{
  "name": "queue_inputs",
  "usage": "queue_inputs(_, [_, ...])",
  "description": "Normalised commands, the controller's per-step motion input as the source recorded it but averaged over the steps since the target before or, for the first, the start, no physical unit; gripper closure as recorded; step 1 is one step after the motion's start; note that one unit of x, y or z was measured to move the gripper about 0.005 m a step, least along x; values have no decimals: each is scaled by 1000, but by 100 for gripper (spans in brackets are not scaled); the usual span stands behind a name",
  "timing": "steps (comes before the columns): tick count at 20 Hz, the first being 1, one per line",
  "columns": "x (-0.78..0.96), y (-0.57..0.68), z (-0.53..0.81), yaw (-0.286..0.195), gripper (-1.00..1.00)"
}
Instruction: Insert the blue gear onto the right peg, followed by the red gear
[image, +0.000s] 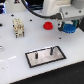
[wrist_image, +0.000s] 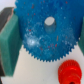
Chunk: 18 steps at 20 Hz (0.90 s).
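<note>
Filled the wrist view: blue gear (wrist_image: 46, 31), toothed edge and pale centre hole facing out, clamped edgewise between teal fingers (wrist_image: 10, 42) of the claw (image: 68, 26). Held aloft, likely for carrying toward the right peg (image: 50, 50), well apart on the grey plate (image: 45, 56). Lay just beside the claw: red gear (image: 48, 25), awaiting its turn.

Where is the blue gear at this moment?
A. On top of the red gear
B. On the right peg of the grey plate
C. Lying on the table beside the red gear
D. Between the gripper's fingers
D. In the wrist view the blue gear sits between the gripper fingers, with the red gear apart on the table; in the exterior view both pegs on the plate are bare.
</note>
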Motion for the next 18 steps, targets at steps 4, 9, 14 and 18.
queue_inputs(4, [567,-380,466,0,100])
queue_inputs(9, [585,-383,335,0,100])
queue_inputs(14, [614,-400,229,0,100])
queue_inputs(18, [638,-380,161,0,100])
